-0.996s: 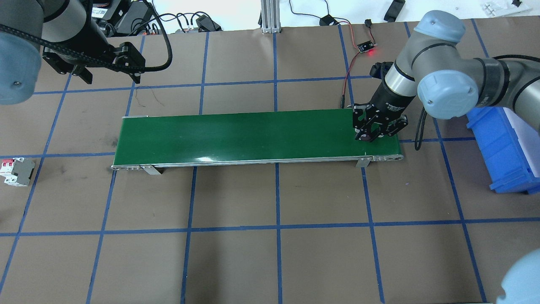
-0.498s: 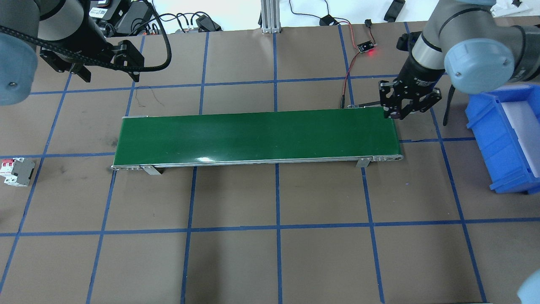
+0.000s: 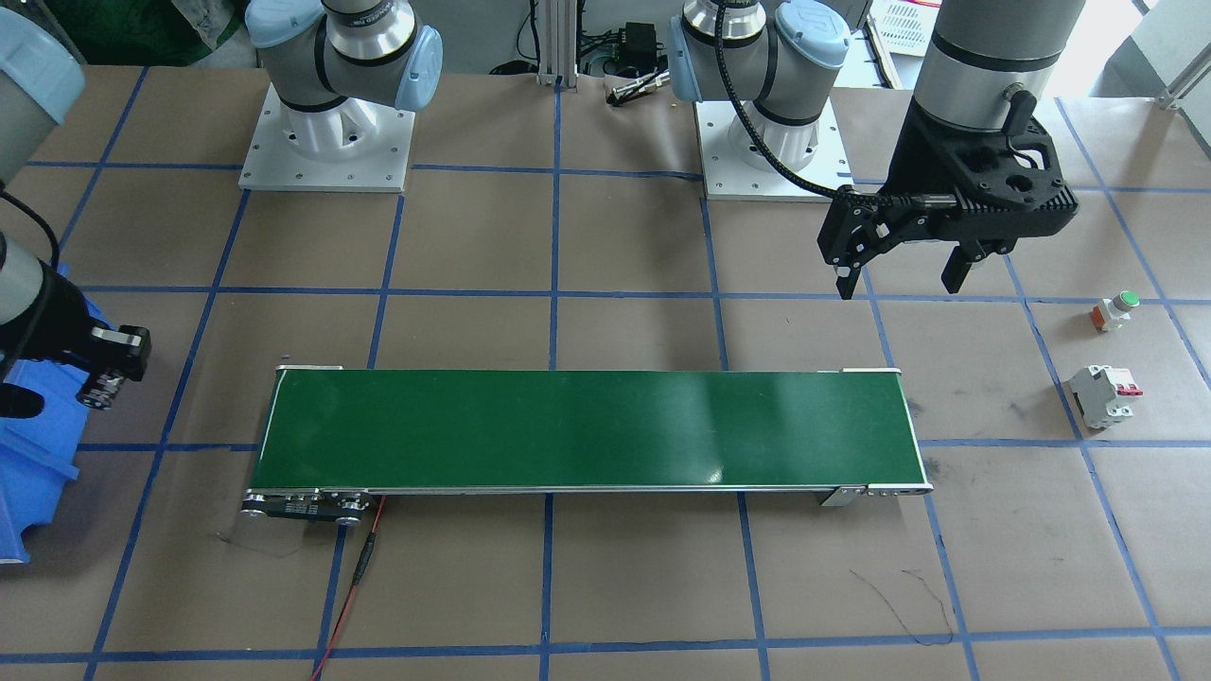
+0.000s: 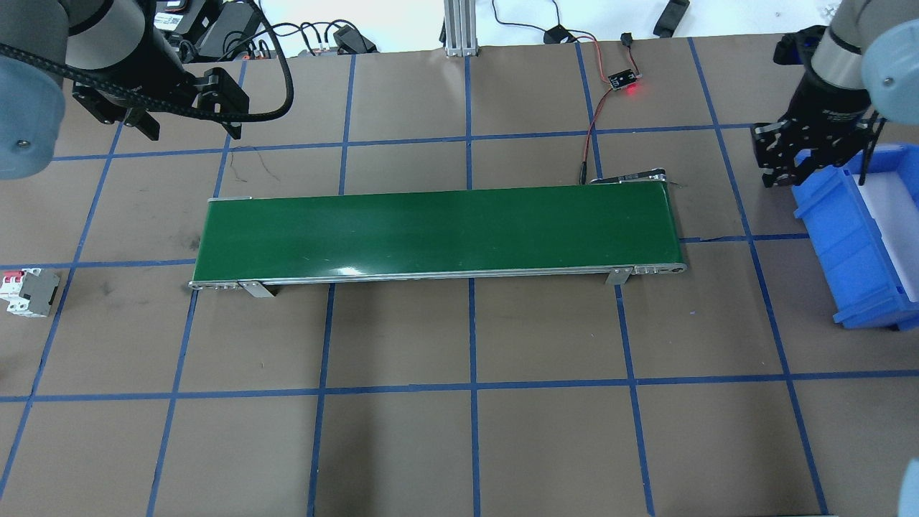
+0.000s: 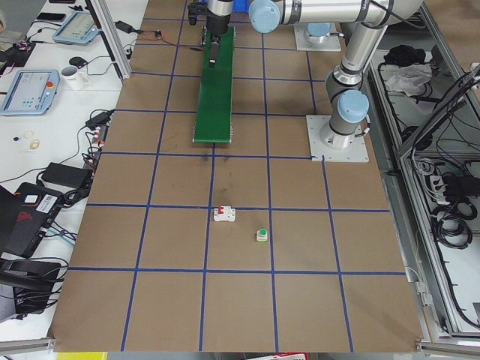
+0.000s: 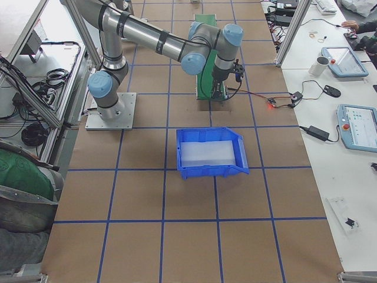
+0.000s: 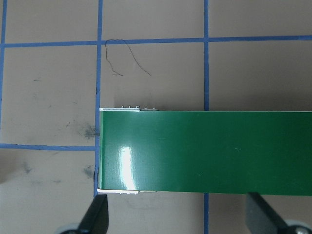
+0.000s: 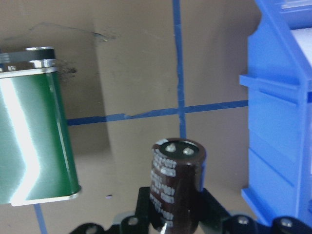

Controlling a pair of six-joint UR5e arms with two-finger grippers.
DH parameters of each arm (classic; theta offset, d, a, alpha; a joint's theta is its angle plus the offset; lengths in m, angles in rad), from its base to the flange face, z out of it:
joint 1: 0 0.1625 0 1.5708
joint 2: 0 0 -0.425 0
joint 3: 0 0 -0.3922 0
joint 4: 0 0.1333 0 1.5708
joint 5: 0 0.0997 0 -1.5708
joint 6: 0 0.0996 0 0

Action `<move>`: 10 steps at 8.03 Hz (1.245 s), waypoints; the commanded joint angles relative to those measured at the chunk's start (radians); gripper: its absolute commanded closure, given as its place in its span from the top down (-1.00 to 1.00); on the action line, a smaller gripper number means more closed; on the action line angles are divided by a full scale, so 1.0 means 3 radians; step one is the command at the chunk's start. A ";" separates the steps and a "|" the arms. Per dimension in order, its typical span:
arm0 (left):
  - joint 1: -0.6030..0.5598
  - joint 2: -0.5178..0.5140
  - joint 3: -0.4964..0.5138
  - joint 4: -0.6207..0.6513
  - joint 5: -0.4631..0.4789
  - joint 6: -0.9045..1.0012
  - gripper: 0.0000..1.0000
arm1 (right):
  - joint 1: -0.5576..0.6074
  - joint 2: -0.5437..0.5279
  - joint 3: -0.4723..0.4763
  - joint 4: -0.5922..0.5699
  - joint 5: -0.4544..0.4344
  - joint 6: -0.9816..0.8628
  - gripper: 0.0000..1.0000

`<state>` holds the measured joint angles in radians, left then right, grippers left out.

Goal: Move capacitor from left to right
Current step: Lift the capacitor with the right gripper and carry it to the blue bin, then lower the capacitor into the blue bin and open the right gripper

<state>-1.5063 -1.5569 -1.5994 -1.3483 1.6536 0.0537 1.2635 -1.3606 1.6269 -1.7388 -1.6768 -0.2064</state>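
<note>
In the right wrist view the capacitor (image 8: 176, 180), a dark cylinder with pale print and two terminals on its top face, stands upright between the fingers of my right gripper (image 8: 176, 210), which is shut on it. Overhead, the right gripper (image 4: 788, 172) hangs above the paper just left of the blue bin (image 4: 854, 244), past the right end of the green conveyor belt (image 4: 431, 230); the capacitor is hidden there. My left gripper (image 4: 190, 129) is open and holds nothing, hovering beyond the belt's left end. Its fingers (image 7: 95, 217) frame that end in the left wrist view.
A white circuit breaker (image 4: 29, 291) with red levers and a green-capped push button (image 3: 1114, 310) lie on the paper at the robot's far left. A small sensor board (image 4: 623, 80) with a red light and its wires sits behind the belt's right end.
My right gripper rose off the belt's right end with the capacitor and travelled right and away to the blue bin's near wall. The left arm stayed put.
</note>
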 commanded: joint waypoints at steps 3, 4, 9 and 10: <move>0.0000 0.0005 -0.0002 0.0000 -0.0005 0.0000 1.00 | -0.0841 0.0112 -0.0023 -0.0012 -0.0168 -0.1100 -1.00; 0.0000 0.0000 -0.0002 0.0000 -0.0005 0.0000 1.00 | -0.1019 0.0213 -0.0039 -0.0099 -0.0163 -0.1309 -1.00; 0.0000 0.0005 -0.0007 0.0000 -0.0005 0.0000 1.00 | -0.1236 0.0724 -0.0009 -0.0635 -0.0102 -0.1736 -1.00; 0.0000 0.0000 -0.0002 0.0000 -0.0005 0.0000 1.00 | -0.1246 0.0771 0.0002 -0.0723 -0.0097 -0.1756 -1.00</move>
<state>-1.5064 -1.5560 -1.6006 -1.3484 1.6521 0.0537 0.8957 -1.1714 1.6176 -1.8986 -1.7108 -0.7228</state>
